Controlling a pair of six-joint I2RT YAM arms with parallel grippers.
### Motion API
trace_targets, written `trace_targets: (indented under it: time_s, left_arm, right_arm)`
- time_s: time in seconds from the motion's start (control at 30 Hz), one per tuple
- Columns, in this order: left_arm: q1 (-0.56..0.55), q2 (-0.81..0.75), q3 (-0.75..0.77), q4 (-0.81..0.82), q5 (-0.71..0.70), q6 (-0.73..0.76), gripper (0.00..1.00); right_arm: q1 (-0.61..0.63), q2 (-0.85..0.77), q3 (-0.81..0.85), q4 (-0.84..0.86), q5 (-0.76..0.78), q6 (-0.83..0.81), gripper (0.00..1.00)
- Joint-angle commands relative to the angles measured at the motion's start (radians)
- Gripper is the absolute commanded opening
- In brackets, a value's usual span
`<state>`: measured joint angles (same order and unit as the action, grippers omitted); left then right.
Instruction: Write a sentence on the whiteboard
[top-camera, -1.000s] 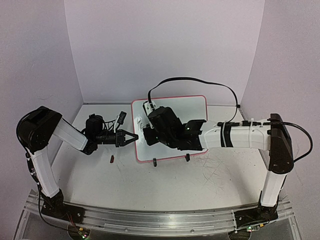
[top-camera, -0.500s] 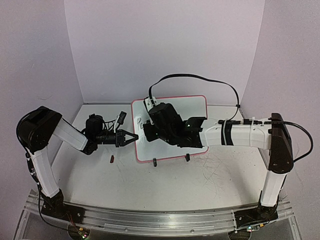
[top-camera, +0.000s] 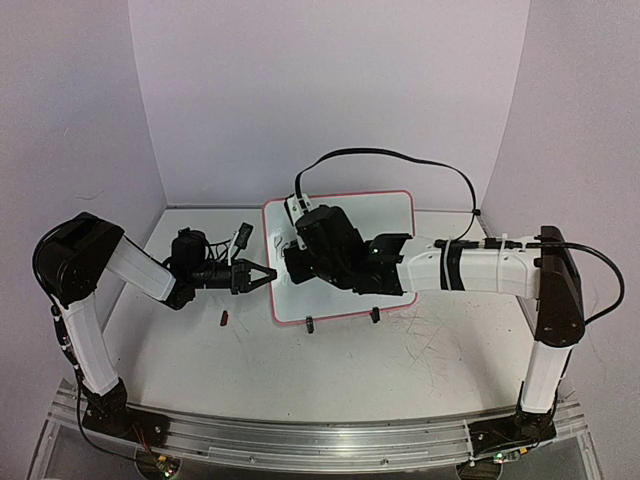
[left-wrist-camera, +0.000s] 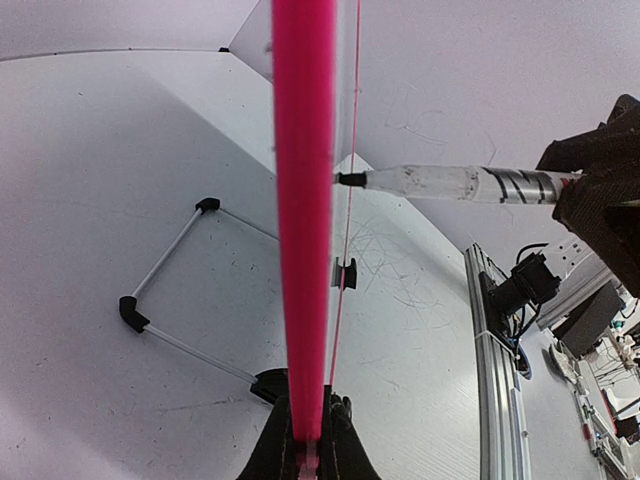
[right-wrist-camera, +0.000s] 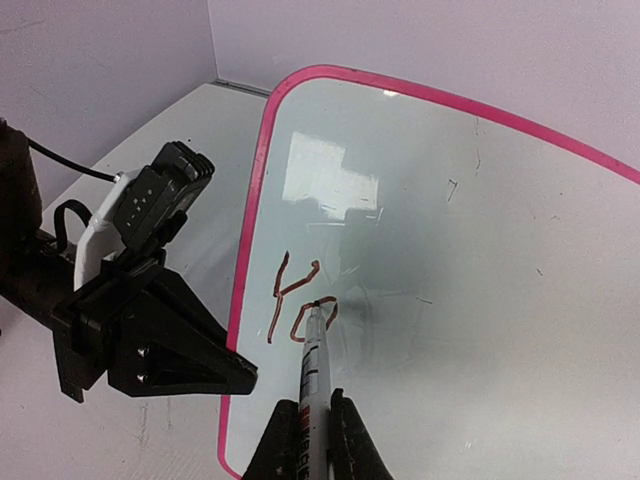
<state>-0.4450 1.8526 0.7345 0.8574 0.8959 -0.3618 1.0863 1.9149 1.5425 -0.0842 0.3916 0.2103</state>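
Note:
The whiteboard (top-camera: 385, 215), white with a pink rim, stands upright on two black clip feet (top-camera: 310, 323). My left gripper (top-camera: 268, 275) is shut on its left edge; in the left wrist view the pink rim (left-wrist-camera: 303, 200) runs up from between the jaws (left-wrist-camera: 305, 440). My right gripper (top-camera: 300, 255) is shut on a marker (right-wrist-camera: 313, 380). The marker's tip touches the board (right-wrist-camera: 480, 260) near its left side. The sentence (right-wrist-camera: 300, 300) shows as a reddish-brown "Y" and an "o", with the tip at the top of the "o". The marker also shows in the left wrist view (left-wrist-camera: 450, 183).
A small dark red piece (top-camera: 224, 319) lies on the table left of the board's front. A black cable (top-camera: 390, 157) loops over the board's top. A wire stand (left-wrist-camera: 165, 265) sits behind the board. Grey scratches (top-camera: 440, 335) mark the tabletop on the right.
My right gripper and the marker have shifted slightly left and up along the board. The left gripper and the board have not moved.

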Motion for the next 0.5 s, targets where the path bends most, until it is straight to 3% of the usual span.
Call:
trace_targets:
  time_s: [0.0, 0.27, 0.47]
  left_arm:
    - [-0.005, -0.015, 0.002, 0.02, -0.024, 0.03, 0.0]
    - [-0.004, -0.012, 0.002, 0.019, -0.027, 0.03, 0.0]
    - [-0.004, -0.016, 0.001, 0.019, -0.028, 0.031, 0.0]
  right_arm:
    - [-0.007, 0.012, 0.013, 0.009, -0.011, 0.012, 0.0]
    - [-0.016, -0.155, -0.13, 0.14, -0.052, 0.004, 0.0]
    - [-0.045, -0.131, -0.14, 0.13, -0.073, 0.036, 0.0]
